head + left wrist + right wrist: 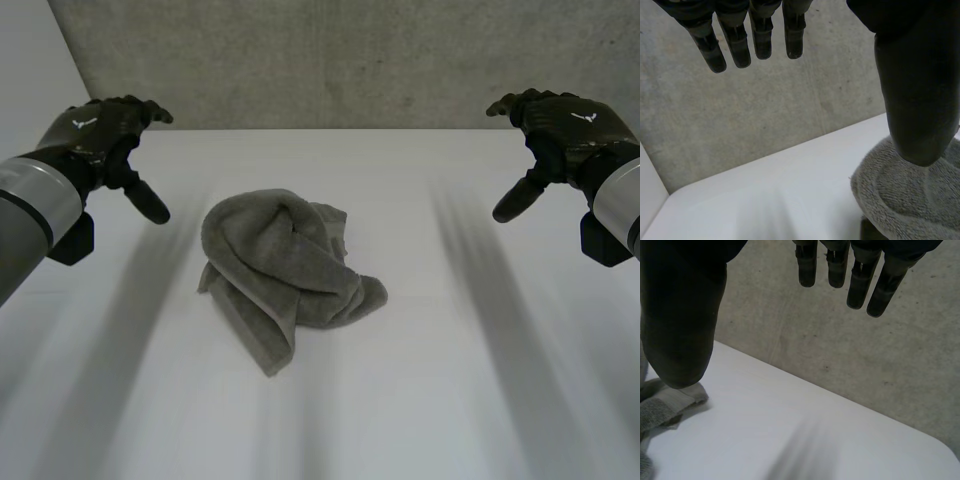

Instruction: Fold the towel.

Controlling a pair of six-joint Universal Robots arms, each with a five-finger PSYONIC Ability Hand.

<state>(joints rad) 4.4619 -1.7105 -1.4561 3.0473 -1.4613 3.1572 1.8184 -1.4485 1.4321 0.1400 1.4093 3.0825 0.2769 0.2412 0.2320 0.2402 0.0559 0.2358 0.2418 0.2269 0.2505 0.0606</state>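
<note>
A grey towel (285,265) lies crumpled in a heap at the middle of the white table (450,400). My left hand (105,140) hovers above the table's far left, well apart from the towel, its fingers straight and thumb spread, holding nothing. My right hand (555,135) hovers at the far right in the same open pose, also empty. In the left wrist view the towel (910,195) shows past the thumb (915,85) of the left hand (757,35). In the right wrist view a towel corner (665,402) lies below the thumb (682,315) of the right hand (850,270).
A grey concrete wall (330,60) stands behind the table's far edge. A pale side wall (30,70) rises at the left. White table surface lies all around the towel.
</note>
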